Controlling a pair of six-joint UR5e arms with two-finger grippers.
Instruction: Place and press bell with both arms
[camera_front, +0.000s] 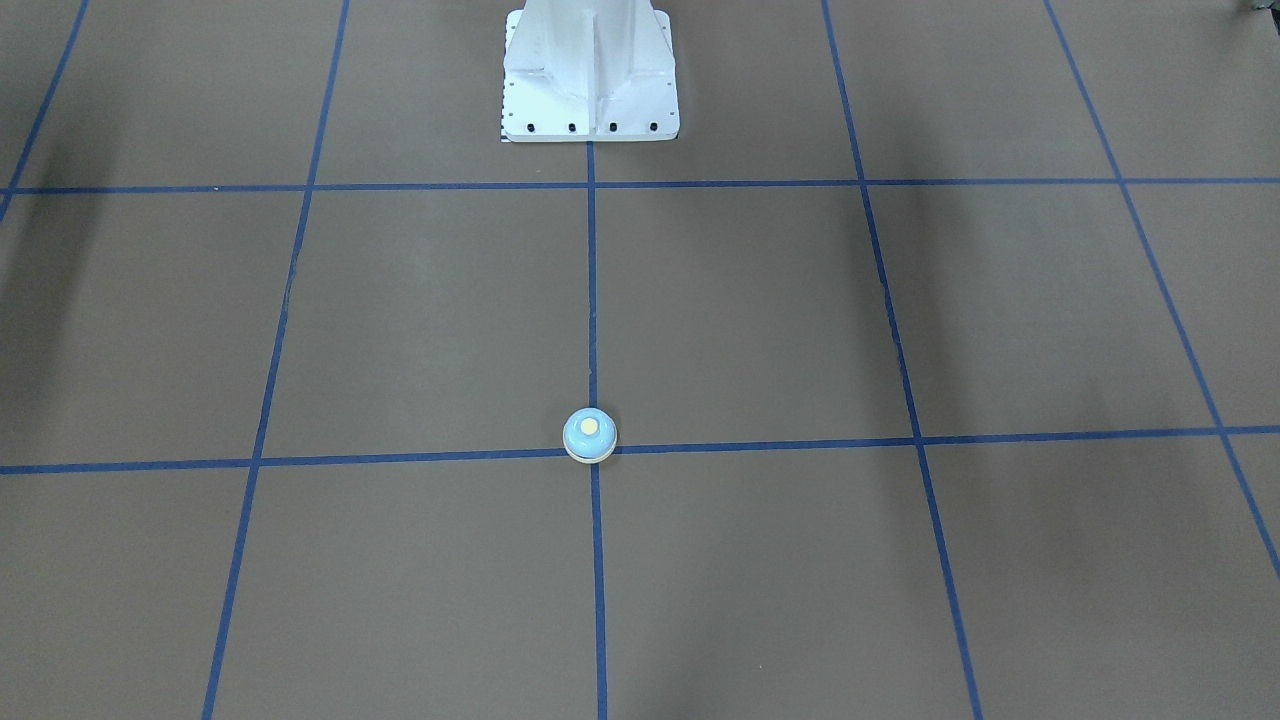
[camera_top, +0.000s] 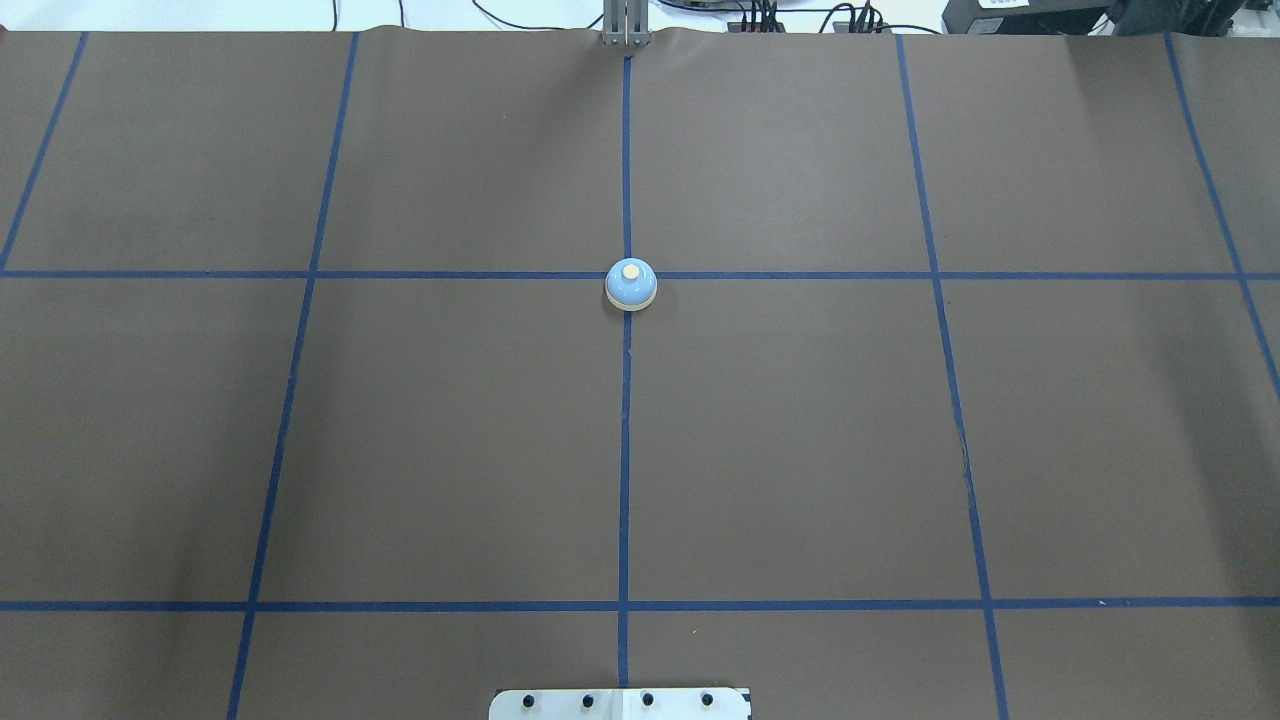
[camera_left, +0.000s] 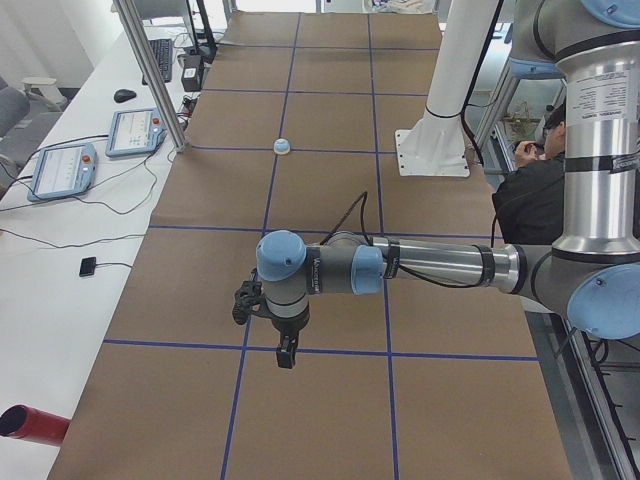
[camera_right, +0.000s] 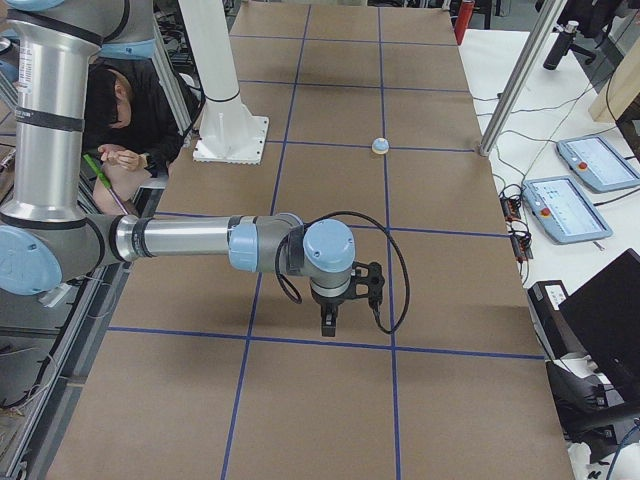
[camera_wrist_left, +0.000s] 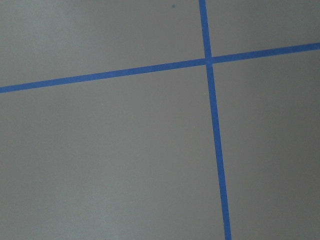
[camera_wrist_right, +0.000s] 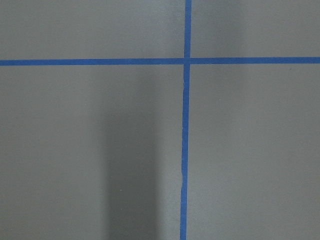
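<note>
The light-blue bell (camera_front: 590, 435) with its cream button stands upright and alone on a crossing of blue tape lines at the table's middle (camera_top: 631, 285), small and far in both side views (camera_left: 282, 146) (camera_right: 380, 145). My left arm reaches over its end of the table, its gripper (camera_left: 287, 352) pointing down above the mat, far from the bell. My right gripper (camera_right: 328, 320) hangs the same way at the opposite end. Both grippers show only in the side views, so I cannot tell if they are open or shut. The wrist views hold only mat and tape.
The white pedestal (camera_front: 590, 80) is bolted at the robot's edge (camera_top: 620, 703). A seated person (camera_left: 530, 190) is beside it. Teach pendants (camera_left: 135, 130) (camera_right: 565, 205), metal posts (camera_right: 515, 85) and a red cylinder (camera_left: 30, 425) line the operators' side.
</note>
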